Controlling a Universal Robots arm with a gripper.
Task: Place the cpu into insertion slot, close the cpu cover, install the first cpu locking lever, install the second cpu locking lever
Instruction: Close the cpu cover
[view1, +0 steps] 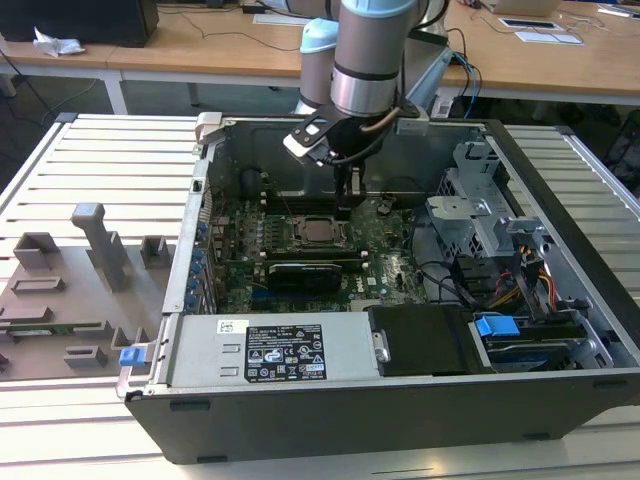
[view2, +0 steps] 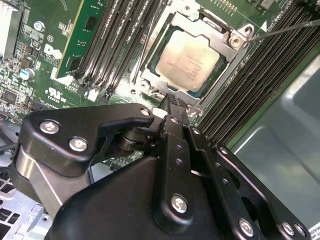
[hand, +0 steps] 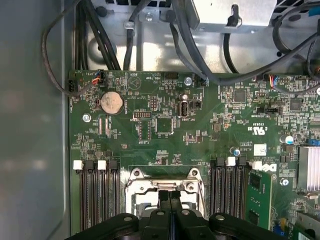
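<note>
**Silver-grey cpu in the socket, fingers pressed together at its edge**

Your one open computer case (view1: 400, 420) holds one green motherboard (hand: 150, 145). On the board, the insertion slot (hand: 136, 186) holds the one cpu (view2: 187, 62), which lies flat with its pale metal top up. The cpu cover (view2: 212, 31) lies down around it as a silvery frame.

Your gripper (view2: 172, 102) is inside the case. Its two fingers are pressed together with nothing between them, and the tips are at the socket's near edge. You cannot tell whether they touch it.

Counted in the first wrist view:
- Two banks of memory slots (hand: 97, 195), one on each side of the socket.
- One green memory module (hand: 260, 192), standing beside one bank.
- One coin cell (hand: 111, 102).

One thin metal rod (view2: 285, 30) runs out from a socket corner.
</note>
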